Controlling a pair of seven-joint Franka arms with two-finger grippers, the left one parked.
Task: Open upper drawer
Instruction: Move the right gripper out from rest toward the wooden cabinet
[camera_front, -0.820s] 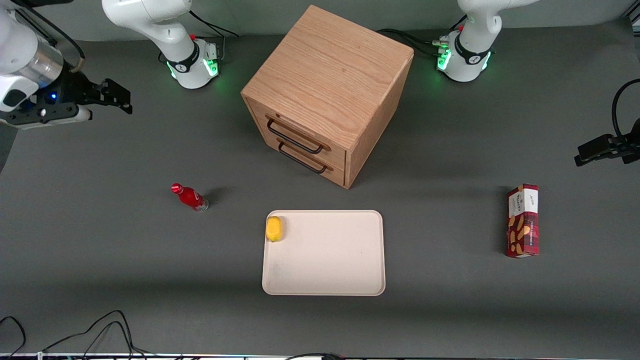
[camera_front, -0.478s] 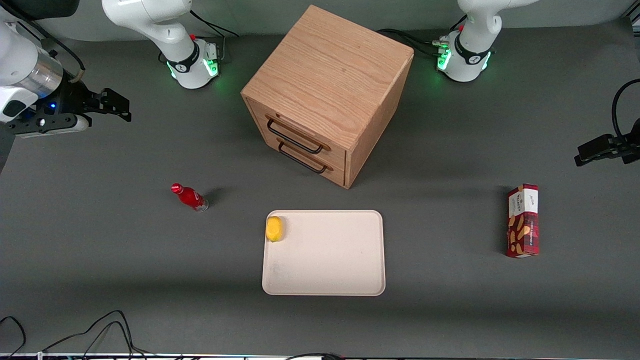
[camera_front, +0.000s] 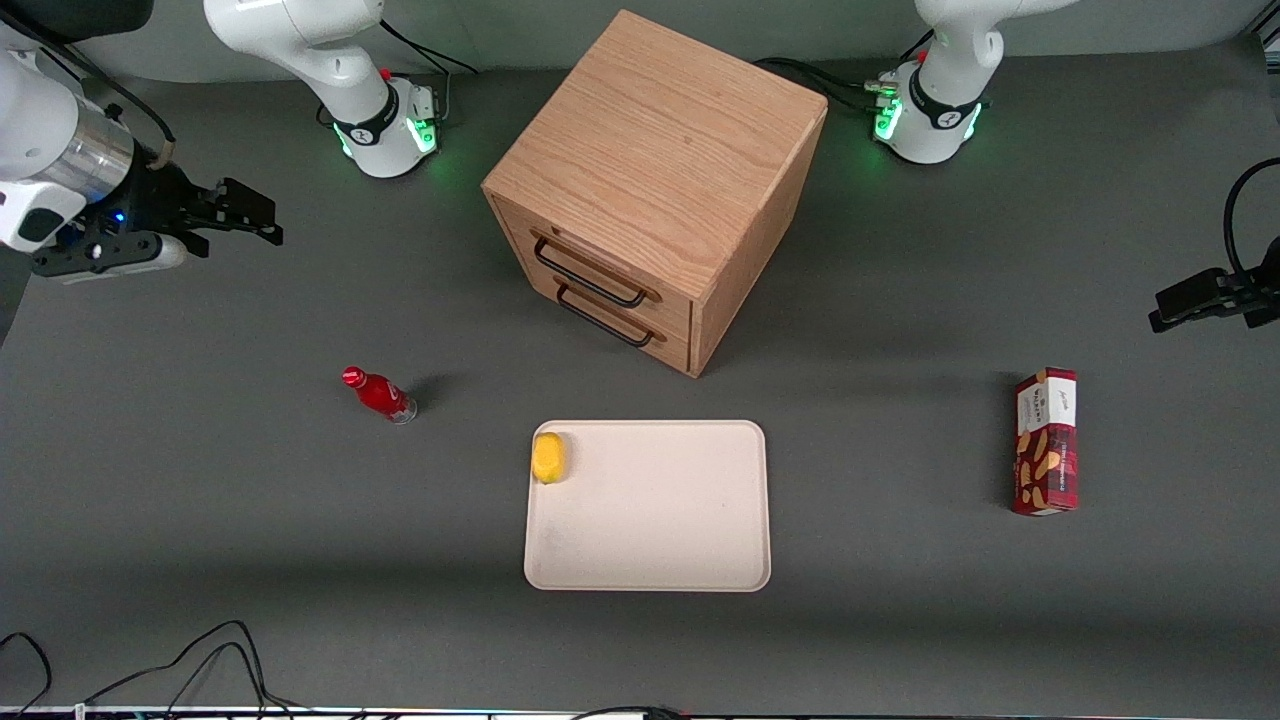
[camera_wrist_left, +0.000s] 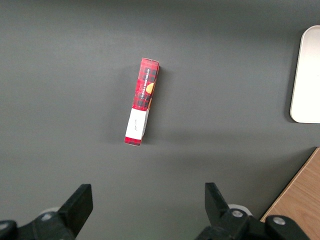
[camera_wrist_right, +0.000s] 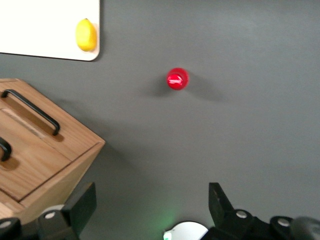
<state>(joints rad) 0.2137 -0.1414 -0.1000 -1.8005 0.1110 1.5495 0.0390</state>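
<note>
Right arm's black two-finger gripper (camera_front: 250, 212) hung with fingers spread and empty toward the working arm's end of the table, at about nine o'clock from the cube-shaped oak cabinet (camera_front: 665, 150), well apart from the shut upper drawer (camera_front: 590, 265) with its thin black wire handle (camera_front: 588, 282), apparently approaching it.

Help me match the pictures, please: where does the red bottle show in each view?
Front view: red bottle stands on the table, nearer the camera than the gripper.
Right wrist view: seen from above, beside the tray.
Left wrist view: not in it.
Shared landmark: tray.
</note>
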